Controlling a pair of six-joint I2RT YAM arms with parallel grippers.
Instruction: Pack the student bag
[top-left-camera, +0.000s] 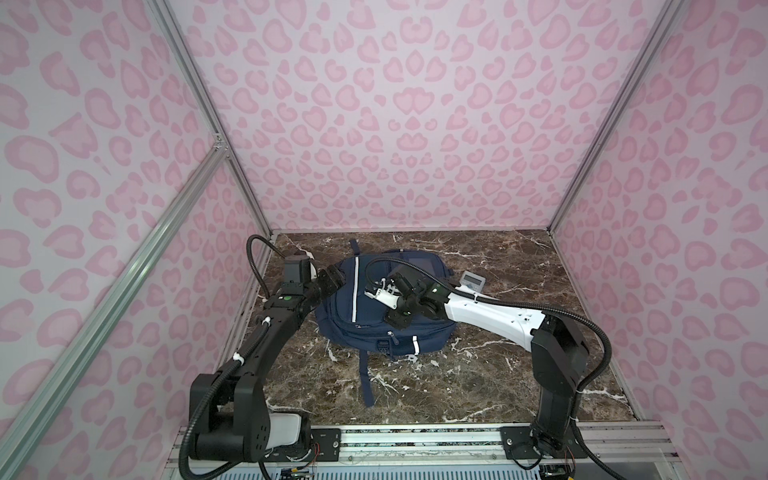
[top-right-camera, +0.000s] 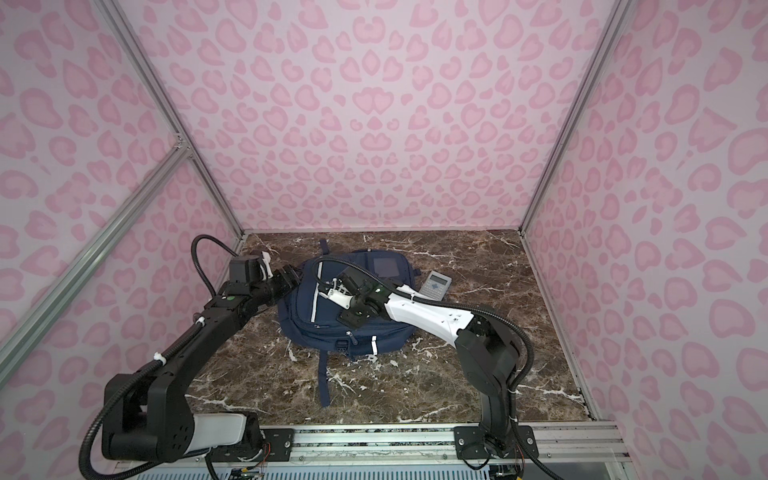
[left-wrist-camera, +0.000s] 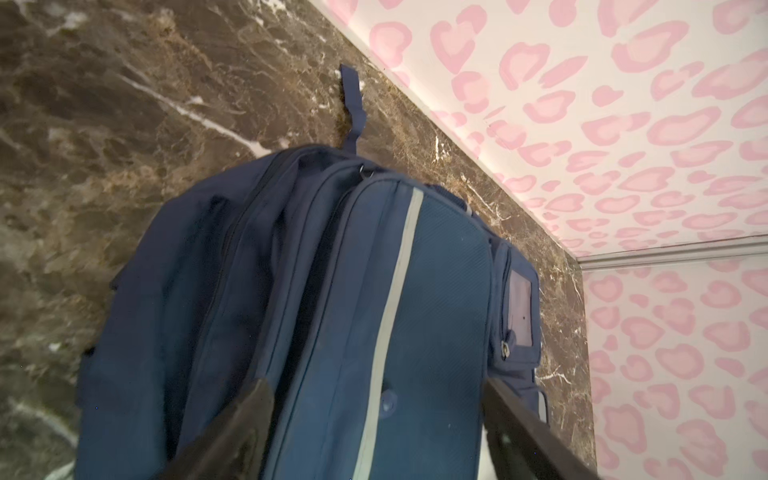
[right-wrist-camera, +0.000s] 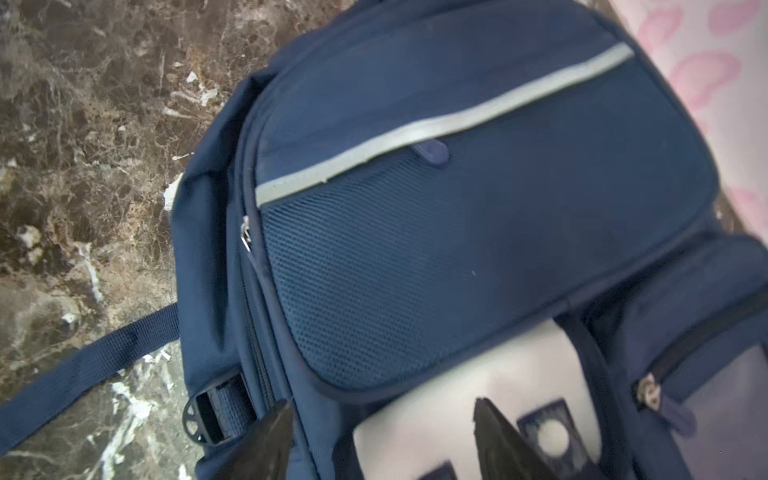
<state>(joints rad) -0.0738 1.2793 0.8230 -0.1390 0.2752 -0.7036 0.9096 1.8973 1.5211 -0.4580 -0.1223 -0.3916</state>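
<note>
The student bag (top-left-camera: 365, 332) (top-right-camera: 299, 320), navy with thin pale stripes, lies flat on the marble table in both top views, one strap (top-left-camera: 368, 382) trailing toward the front. My left gripper (top-left-camera: 332, 280) (left-wrist-camera: 376, 384) hovers over the bag's left edge, open, both dark fingers (left-wrist-camera: 245, 428) astride the striped front pocket of the bag (left-wrist-camera: 436, 291) and holding nothing. Over the middle of the bag (right-wrist-camera: 457, 228), my right gripper (top-left-camera: 376, 291) (right-wrist-camera: 382, 405) is open and empty above the white patch (right-wrist-camera: 457, 374). All zips in view look closed.
A small grey calculator (top-left-camera: 473, 281) (top-right-camera: 434, 284) lies on the marble table (top-left-camera: 498, 374) just right of the bag's far end. Pink-patterned walls close in the back and both sides. The bag sits near the middle of the table, a little left of centre.
</note>
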